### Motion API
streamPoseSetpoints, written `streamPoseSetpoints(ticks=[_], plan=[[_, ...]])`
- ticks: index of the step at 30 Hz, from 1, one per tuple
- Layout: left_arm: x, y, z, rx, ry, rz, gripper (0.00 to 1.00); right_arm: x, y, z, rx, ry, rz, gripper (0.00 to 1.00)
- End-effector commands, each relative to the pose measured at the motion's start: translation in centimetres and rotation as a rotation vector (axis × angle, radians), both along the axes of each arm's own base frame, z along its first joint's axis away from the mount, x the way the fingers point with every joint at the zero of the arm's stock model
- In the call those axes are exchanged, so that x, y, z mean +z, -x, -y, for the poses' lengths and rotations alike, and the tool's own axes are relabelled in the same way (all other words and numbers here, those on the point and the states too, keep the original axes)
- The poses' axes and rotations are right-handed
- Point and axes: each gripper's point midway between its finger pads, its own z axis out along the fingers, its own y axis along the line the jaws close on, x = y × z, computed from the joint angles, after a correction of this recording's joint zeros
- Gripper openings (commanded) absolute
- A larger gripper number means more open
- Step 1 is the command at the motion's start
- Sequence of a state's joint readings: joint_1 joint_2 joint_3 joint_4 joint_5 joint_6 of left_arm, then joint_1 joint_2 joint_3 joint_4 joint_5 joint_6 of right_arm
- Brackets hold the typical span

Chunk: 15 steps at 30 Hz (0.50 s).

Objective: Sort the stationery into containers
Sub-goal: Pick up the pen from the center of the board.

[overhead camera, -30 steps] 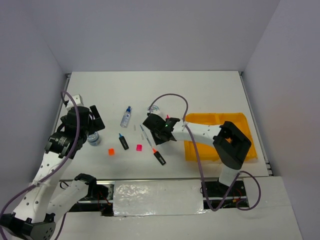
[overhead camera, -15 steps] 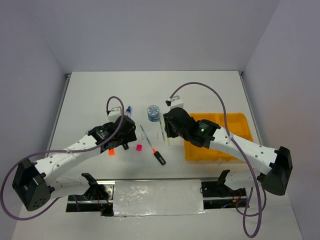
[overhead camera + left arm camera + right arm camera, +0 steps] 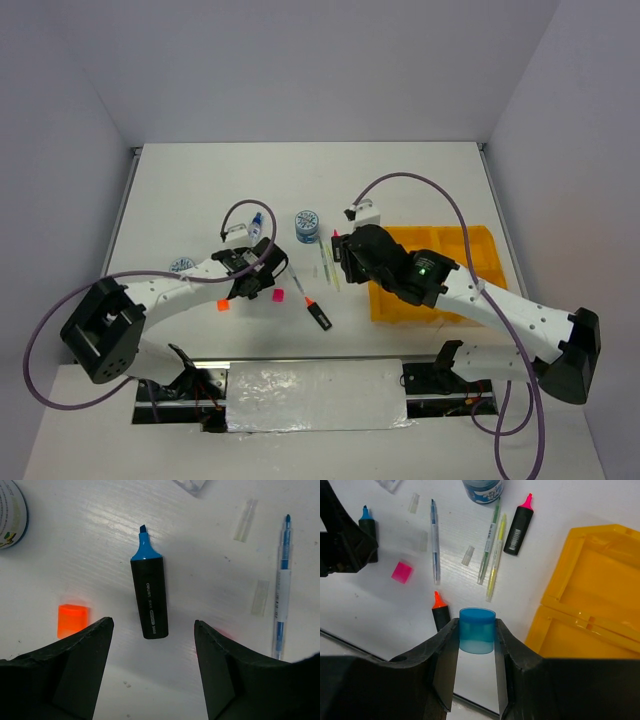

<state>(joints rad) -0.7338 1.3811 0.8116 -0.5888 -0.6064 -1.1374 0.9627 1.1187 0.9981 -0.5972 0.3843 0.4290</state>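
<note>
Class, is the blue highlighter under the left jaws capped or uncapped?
Uncapped: the blue highlighter shows its bare chisel tip.

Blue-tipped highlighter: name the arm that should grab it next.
Left. The left gripper hangs open over the highlighter, a finger on either side of it. The right gripper is shut on a blue cap.

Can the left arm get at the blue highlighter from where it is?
Probably yes: the left pincer hangs open over the blue highlighter, a jaw on each side, nothing between.
</note>
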Motion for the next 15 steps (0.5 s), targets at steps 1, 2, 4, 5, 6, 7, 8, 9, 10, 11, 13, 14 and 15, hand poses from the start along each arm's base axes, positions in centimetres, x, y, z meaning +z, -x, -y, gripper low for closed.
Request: streamPoseSetpoints(ticks=[1, 2, 4, 5, 6, 7, 8, 9, 10, 11, 13, 14, 15], plan=[[0.2, -1.3, -0.1, 0.055, -0.014, 0.050, 0.78, 0.7, 0.2, 0.0, 0.009, -0.031, 0.029, 0.20], [0.0, -1.5, -0.3, 0.062, -0.014, 0.053, 0.77, 0.6, 0.3, 0.0, 0.012, -0.031, 0.028, 0.20], [-0.5, -1.7, -0.6, 0.067, -0.008, 0.047, 0.77, 0.8, 0.4, 0.1, 0.015, -0.043, 0.032, 0.20], [-0.9, -2.0, -0.6, 0.066, 0.002, 0.049, 0.76, 0.8, 0.6, 0.0, 0.025, -0.049, 0.030, 0.20], [-1.2, -2.0, -0.5, 0.058, 0.003, 0.042, 0.75, 1.0, 0.7, 0.1, 0.029, -0.054, 0.033, 0.20], [-1.6, -2.1, -0.6, 0.060, 0.003, 0.030, 0.74, 1.0, 0.8, 0.1, 0.034, -0.058, 0.032, 0.20], [-1.8, -2.2, -0.6, 0.060, 0.002, 0.026, 0.73, 1.2, 0.9, 0.1, 0.035, -0.062, 0.031, 0.20], [-2.0, -2.4, -0.4, 0.058, 0.005, 0.026, 0.73, 1.3, 0.9, 0.1, 0.035, -0.067, 0.031, 0.21], [-2.6, -2.4, -0.6, 0.064, -0.004, 0.010, 0.72, 1.5, 1.1, 0.2, 0.038, -0.080, 0.036, 0.21], [-2.9, -2.4, -0.5, 0.067, -0.001, 0.002, 0.70, 1.6, 1.1, 0.1, 0.043, -0.087, 0.036, 0.21], [-3.6, -2.3, -0.7, 0.080, -0.004, -0.019, 0.68, 1.8, 1.4, 0.0, 0.056, -0.104, 0.035, 0.21], [-3.8, -2.2, -0.8, 0.084, -0.005, -0.024, 0.68, 1.9, 1.5, -0.1, 0.059, -0.108, 0.034, 0.21], [-4.2, -2.1, -0.9, 0.089, -0.008, -0.030, 0.68, 1.9, 1.6, -0.1, 0.063, -0.110, 0.033, 0.21]])
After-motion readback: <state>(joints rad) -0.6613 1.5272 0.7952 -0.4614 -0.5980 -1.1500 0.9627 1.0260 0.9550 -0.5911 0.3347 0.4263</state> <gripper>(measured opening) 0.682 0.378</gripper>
